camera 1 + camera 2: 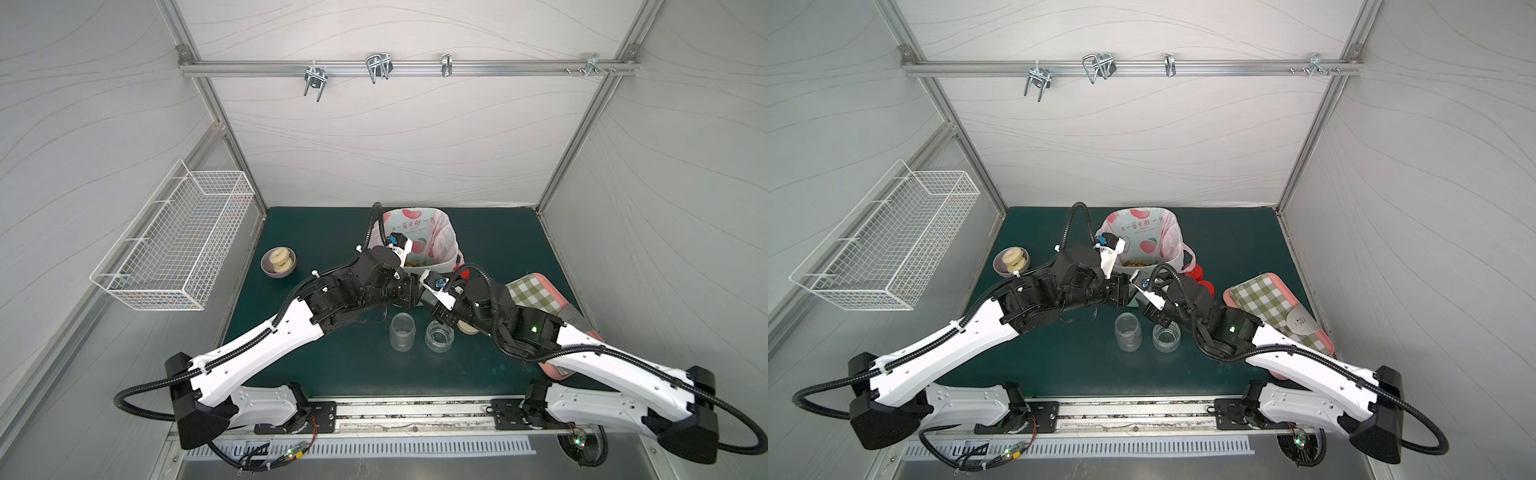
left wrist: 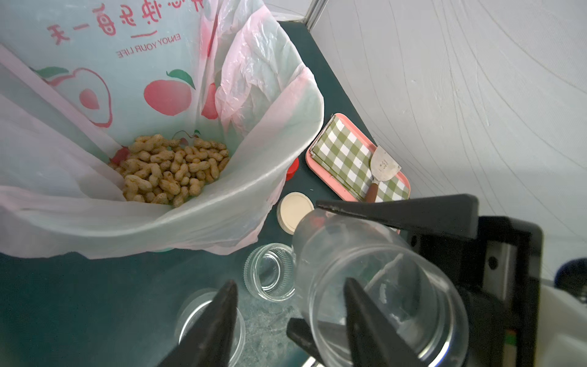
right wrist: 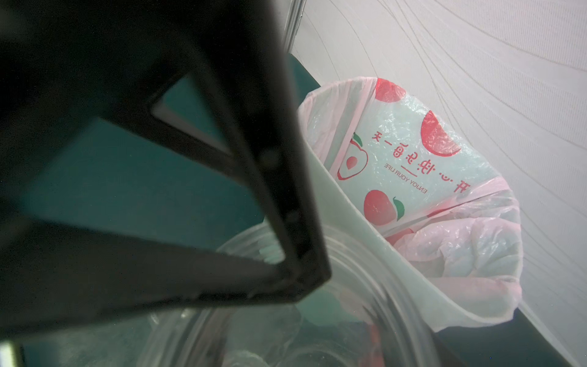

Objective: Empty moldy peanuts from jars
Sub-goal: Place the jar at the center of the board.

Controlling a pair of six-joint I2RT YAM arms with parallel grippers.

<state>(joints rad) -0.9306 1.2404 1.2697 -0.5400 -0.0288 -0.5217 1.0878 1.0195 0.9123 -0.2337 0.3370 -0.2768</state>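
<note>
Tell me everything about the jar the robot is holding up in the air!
The held jar is clear, round, lidless and empty. It hangs tipped over above the dark green table, next to the bag-lined bin, open end toward the left gripper. The right gripper clamps its sides.

Left arm and right arm reach inward, wrists nearly meeting. Left gripper is spread apart; right gripper clamps a jar.

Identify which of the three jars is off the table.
The tilted jar in the right gripper; the two others stand upright on the table.
</note>
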